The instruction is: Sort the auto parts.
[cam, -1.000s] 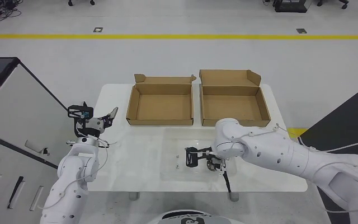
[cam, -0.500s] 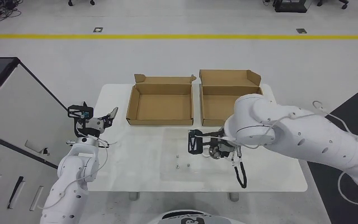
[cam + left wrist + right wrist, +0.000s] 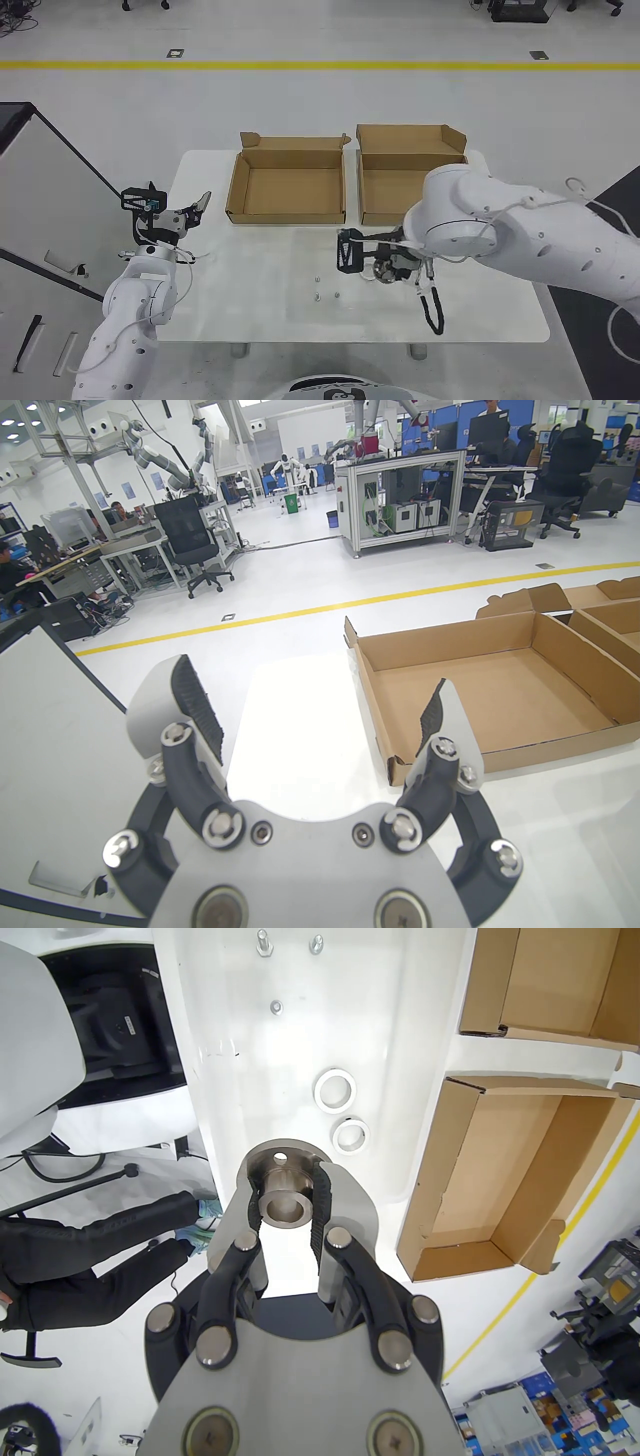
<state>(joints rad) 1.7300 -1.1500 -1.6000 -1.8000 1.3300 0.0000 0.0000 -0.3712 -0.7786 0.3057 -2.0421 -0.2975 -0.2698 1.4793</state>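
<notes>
My right gripper [image 3: 285, 1178] is shut on a metal flanged hub [image 3: 284, 1200] and holds it above the white table [image 3: 250, 290], in front of the right cardboard box [image 3: 472, 190]. The top view has that right gripper [image 3: 380, 268] and the hub [image 3: 386, 272] near the table's middle. Two white rings [image 3: 335, 1090] [image 3: 351, 1136] lie on the table beyond the hub. Farther on sit two bolts [image 3: 263, 942] [image 3: 316, 944] and a nut [image 3: 275, 1006]. My left gripper [image 3: 320, 710] stands open and holds nothing over the table's left edge, short of the left cardboard box [image 3: 500, 680].
The two open cardboard boxes [image 3: 287, 215] stand side by side at the table's far edge, both bare inside. Small bolts [image 3: 316, 296] lie left of the right gripper. A black cable [image 3: 432, 310] hangs from the right arm over the front right of the table.
The right arm has risen from the table with the hub in its gripper and swung back toward the right box. Since half a second ago it has barely moved. The left arm is still.
</notes>
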